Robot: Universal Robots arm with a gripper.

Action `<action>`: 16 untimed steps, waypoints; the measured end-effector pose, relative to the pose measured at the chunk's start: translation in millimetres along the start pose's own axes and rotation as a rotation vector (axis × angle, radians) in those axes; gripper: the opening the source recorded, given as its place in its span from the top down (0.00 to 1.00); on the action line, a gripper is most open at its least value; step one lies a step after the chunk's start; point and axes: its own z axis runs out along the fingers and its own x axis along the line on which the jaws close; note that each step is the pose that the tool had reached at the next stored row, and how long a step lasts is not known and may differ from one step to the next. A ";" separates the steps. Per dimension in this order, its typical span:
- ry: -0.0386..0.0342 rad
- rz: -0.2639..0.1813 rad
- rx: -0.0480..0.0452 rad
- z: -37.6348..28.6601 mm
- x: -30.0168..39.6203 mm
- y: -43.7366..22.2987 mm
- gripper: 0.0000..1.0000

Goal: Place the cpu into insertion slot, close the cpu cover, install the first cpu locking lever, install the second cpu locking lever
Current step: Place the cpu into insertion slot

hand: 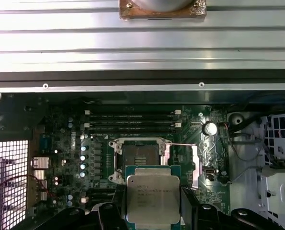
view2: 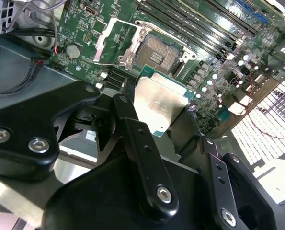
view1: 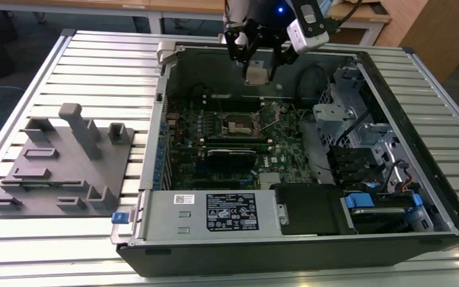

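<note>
Gripper [hand: 152, 210] clamped on cpu [hand: 152, 194], above uncovered insertion slot [hand: 139, 155]; risk: tilt/misalign on approach, likely bent pins.

cpu [view2: 159, 103]: 1 | insertion slot [view2: 159, 52]: 1 | cpu cover [view2: 103, 42]: 1 | gripper [view1: 257, 72]: 1

Nothing is legible. Fine lettering marks the cpu [hand: 153, 199] top. On the grey power supply [view1: 165, 222], just beside the green board [view1: 287, 149], sit a black label [view1: 233, 212] and a white label [view1: 183, 199], both unreadable.
</note>
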 end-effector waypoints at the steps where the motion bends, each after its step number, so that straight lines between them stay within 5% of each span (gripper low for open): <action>1: 0.0001 0.000 0.0001 1.3 0.0 -0.1 0.46; 16: -0.0008 0.000 0.0001 19.0 -0.3 -1.7 0.46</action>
